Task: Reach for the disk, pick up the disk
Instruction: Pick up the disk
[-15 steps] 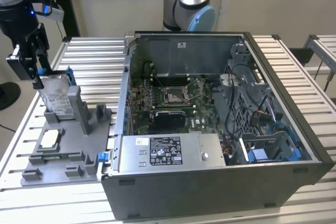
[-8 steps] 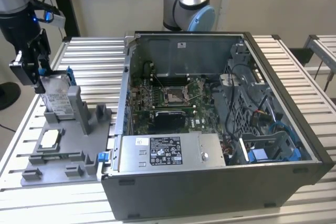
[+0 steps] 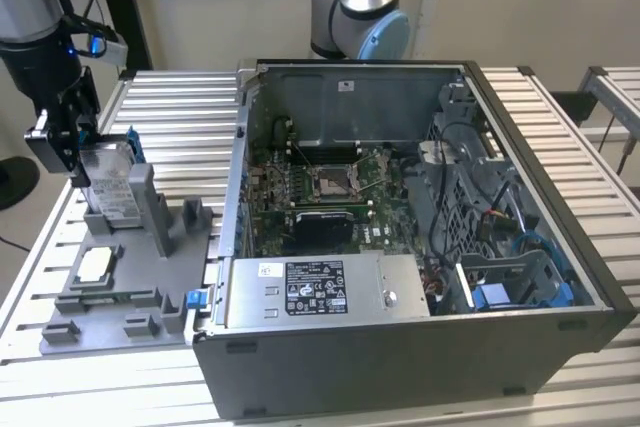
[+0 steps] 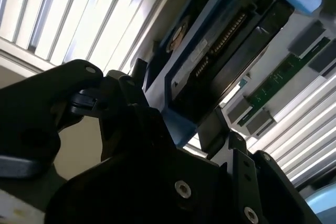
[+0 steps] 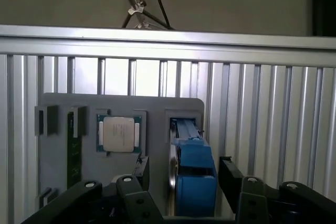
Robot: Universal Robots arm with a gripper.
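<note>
1. Gripper [image 3: 82, 162] position: in the exterior view it hangs at 9 o'clock from the open computer case [image 3: 420, 347], directly over the grey holder plate [image 3: 130, 292] on the slatted table [image 3: 180, 107].
2. Gripper state: in the first wrist view the gripper [image 5: 184, 174] has its jaws spread wide, one black finger [image 5: 142, 171] on each side of the disk. A clear gap shows between that finger and the disk's metal face. The other finger sits just beside the blue rail, and contact there cannot be judged. Nothing is clamped.
3. Disk [image 3: 112, 187] location: it stands on edge in the upright slot of the holder plate, at 12 o'clock from the small square chip [image 3: 93, 265] in the exterior view, with its labelled face in sight.
4. Disk detail, first wrist view: the disk [image 5: 193, 182] appears edge-on, blue rail facing the camera, set in its recess of the holder plate [image 5: 152, 108], with the chip [image 5: 118, 134] seated in the neighbouring recess.
5. Disk detail, second wrist view: the disk [image 4: 220, 45] shows its connector end and blue frame, close against the dark gripper body.
</note>
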